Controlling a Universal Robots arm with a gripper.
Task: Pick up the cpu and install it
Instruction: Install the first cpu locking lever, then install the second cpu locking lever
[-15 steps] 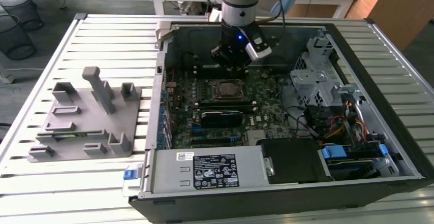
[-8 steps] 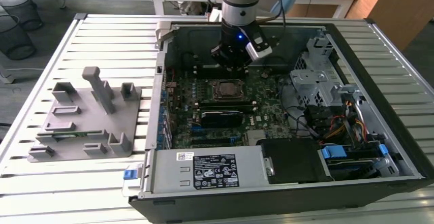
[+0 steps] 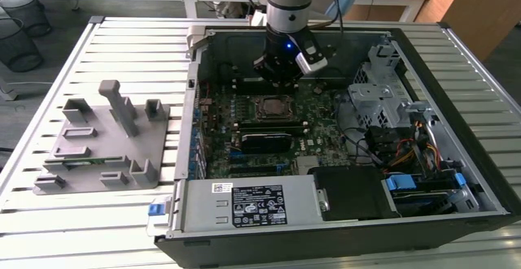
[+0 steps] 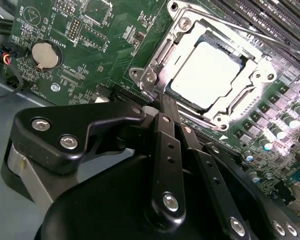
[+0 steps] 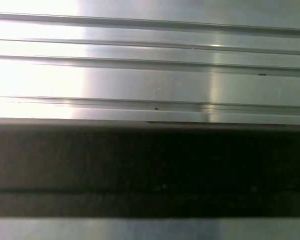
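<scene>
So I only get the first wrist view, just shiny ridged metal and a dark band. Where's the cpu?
Observer: In the second wrist view, the cpu lies inside the metal socket frame on the motherboard.
Operator: And the pincer?
Observer: The exterior view shows the pincer hanging inside the open computer case, just over the board near the socket, apart from the cpu.
Operator: Anything outside the case?
Observer: A grey holder stand sits on the slatted table, at the exterior view's left of the case.
</scene>
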